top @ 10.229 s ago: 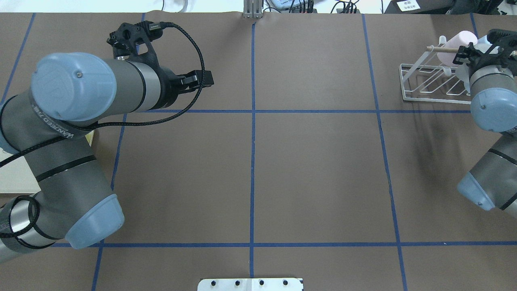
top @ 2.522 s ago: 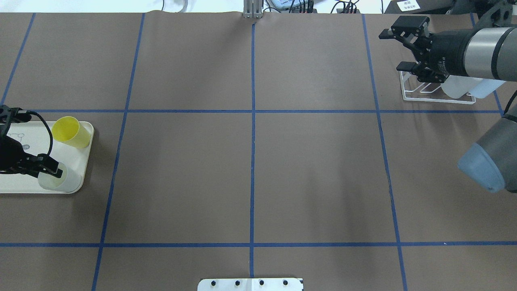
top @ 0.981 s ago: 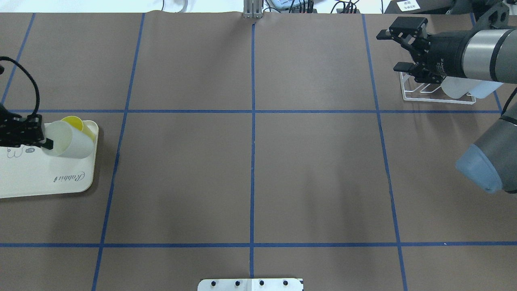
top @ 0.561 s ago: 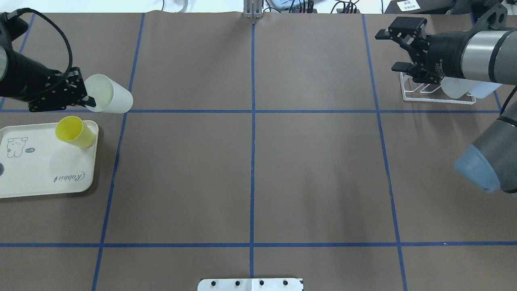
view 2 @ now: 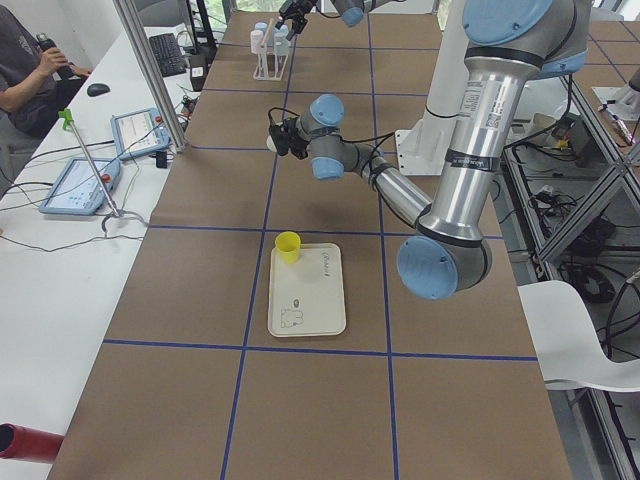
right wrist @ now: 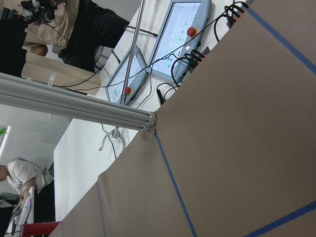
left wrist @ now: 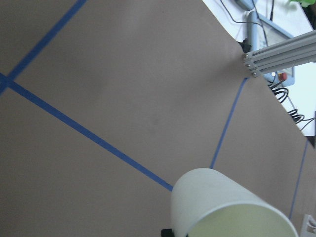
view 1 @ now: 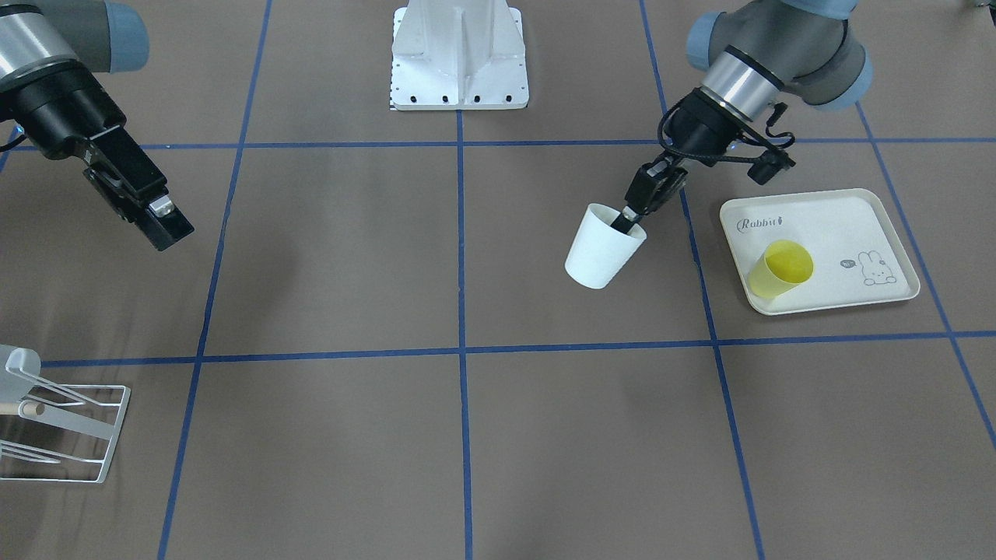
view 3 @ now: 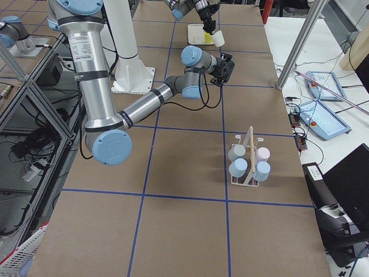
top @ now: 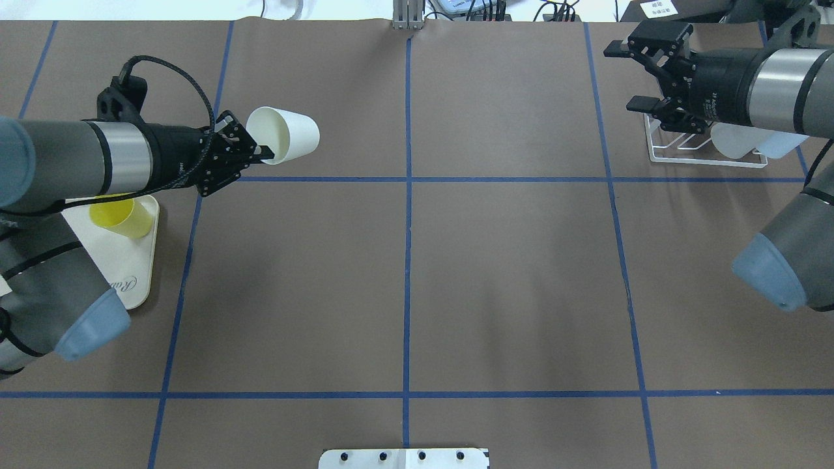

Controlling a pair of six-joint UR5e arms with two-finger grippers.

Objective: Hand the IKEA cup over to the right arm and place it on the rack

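I am pinching the white cup (top: 290,135) by its rim in my left fingers (top: 258,154), right fingers (top: 640,103) gaping wide and empty, handover and placing on the rack (top: 690,161) not yet done.

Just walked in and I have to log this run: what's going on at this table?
The left pincer is shut on the rim of a white cup, one finger inside it, holding it tipped in the air over the left half of the table. The right pincer is open and empty, raised not far from the rack, which already holds four cups. No handover yet. A yellow cup sits on the tray.
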